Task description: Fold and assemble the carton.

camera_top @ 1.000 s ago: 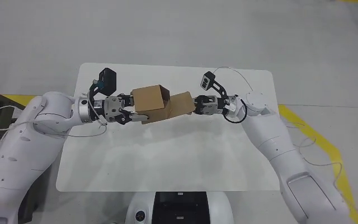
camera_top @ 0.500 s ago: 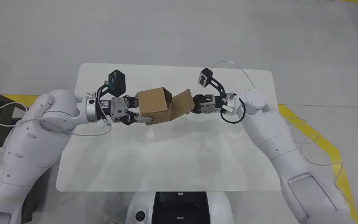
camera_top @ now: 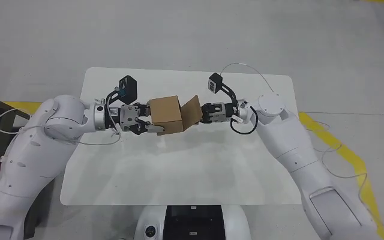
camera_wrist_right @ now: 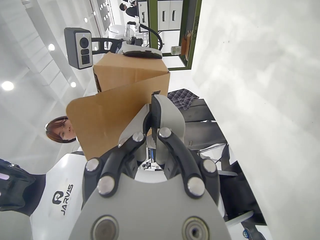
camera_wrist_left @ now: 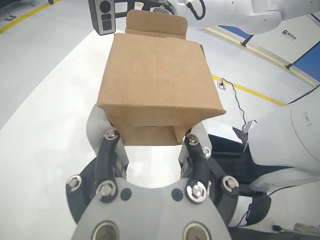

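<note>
A brown cardboard carton is held in the air over the middle back of the white table, between the two arms. My left gripper grips its near end; in the left wrist view the fingers clamp the carton from both sides. On the far end a flap stands out at an angle, and my right gripper is shut and presses against that flap. In the right wrist view the closed fingertips push against the flap, with the carton body beyond.
The white table's front half lies bare below the carton. Both wrist cameras stick up above the grippers. Grey floor surrounds the table, with a yellow line at the right.
The right wrist has turned a little. The right gripper has swung the end flap from lying flat outward to standing angled toward the carton's end.
</note>
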